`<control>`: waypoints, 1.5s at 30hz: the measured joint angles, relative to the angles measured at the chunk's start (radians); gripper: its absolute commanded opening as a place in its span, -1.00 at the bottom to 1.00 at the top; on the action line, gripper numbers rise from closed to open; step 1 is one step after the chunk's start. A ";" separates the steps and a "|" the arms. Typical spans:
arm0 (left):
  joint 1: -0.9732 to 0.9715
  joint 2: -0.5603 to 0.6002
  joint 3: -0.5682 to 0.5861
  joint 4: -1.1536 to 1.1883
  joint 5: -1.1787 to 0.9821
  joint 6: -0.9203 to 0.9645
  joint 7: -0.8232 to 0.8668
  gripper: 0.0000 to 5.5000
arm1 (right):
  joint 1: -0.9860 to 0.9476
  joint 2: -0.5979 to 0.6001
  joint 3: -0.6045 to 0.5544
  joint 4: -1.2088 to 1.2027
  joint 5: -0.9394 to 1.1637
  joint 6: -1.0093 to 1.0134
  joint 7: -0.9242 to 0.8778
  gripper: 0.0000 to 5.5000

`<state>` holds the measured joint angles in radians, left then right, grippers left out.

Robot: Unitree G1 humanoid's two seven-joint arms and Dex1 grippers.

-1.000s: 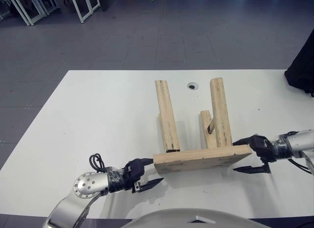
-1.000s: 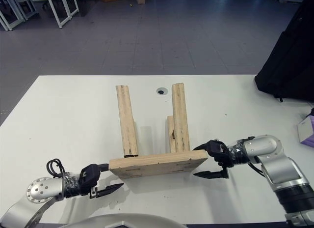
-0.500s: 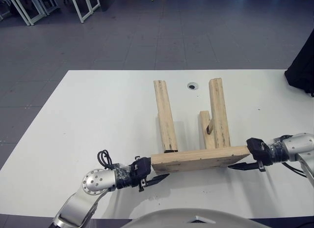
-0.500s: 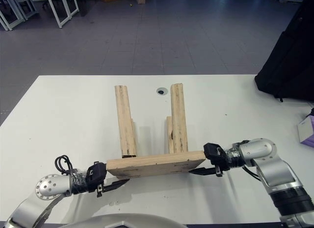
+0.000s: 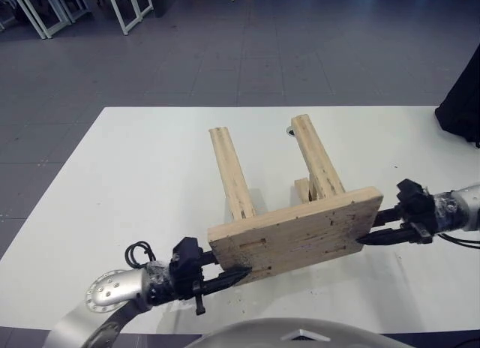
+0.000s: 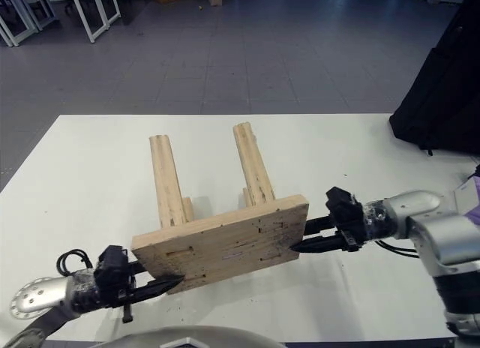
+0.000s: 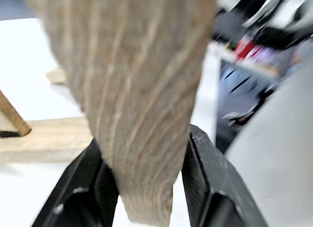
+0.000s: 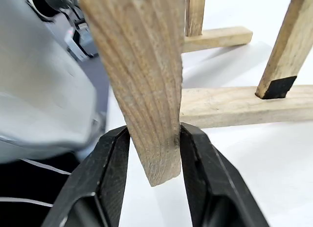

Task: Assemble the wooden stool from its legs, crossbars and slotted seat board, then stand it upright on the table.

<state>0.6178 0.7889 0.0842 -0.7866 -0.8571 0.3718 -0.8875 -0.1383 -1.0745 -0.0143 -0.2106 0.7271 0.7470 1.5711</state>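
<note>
My left gripper (image 5: 229, 275) was clamped on the near left end of the seat board (image 5: 300, 232), and the left wrist view showed a black finger (image 7: 93, 173) pressed to each face of the wood. My right gripper (image 5: 373, 226) was pinched on the opposite end in the same way, its pads (image 8: 115, 158) squeezing the end grain from both sides. I judged I held both ends so the stool could be swung as one piece without twisting at its joints. The board hung tilted, its slotted face turned up toward the head camera and its lower corner well clear of the table (image 5: 150, 160) by my left gripper. The left leg (image 5: 229, 172) and right leg (image 5: 316, 157) ran away from the board, pointing toward the far side of the table. That looked to me like the stool partway through being tipped onto its feet, with assembly apparently done. A short piece of crossbar (image 5: 302, 189) peeked out beside the right leg; the rest sat behind the board. I could not tell whether the far ends of the legs touched the table or hung just above it. Where the legs met the board was hidden beneath it, so I could not check that they were seated. In the head views one finger of each gripper was lost behind the wood.
</note>
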 measured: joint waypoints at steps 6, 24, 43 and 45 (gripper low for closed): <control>0.169 0.030 0.188 -0.125 -0.449 0.060 0.037 -0.51 | 0.125 -0.103 -0.197 -0.142 0.321 0.390 -0.060 -0.47; 0.332 0.047 0.323 -0.169 -1.111 0.099 0.374 -0.52 | 0.572 -0.177 -0.389 -0.195 1.259 0.346 -0.704 -0.51; -0.061 0.003 0.259 -0.005 -1.123 0.035 0.860 0.37 | 0.682 0.068 -0.217 -0.511 1.259 -0.097 -1.077 -0.53; -0.073 -0.012 0.241 -0.013 -1.121 0.018 0.895 0.51 | 0.663 0.086 -0.194 -0.522 1.259 -0.122 -1.113 -0.53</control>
<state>0.5446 0.7768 0.3247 -0.7994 -1.9780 0.3896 0.0073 0.5248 -0.9883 -0.2081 -0.7327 1.9860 0.6253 0.4586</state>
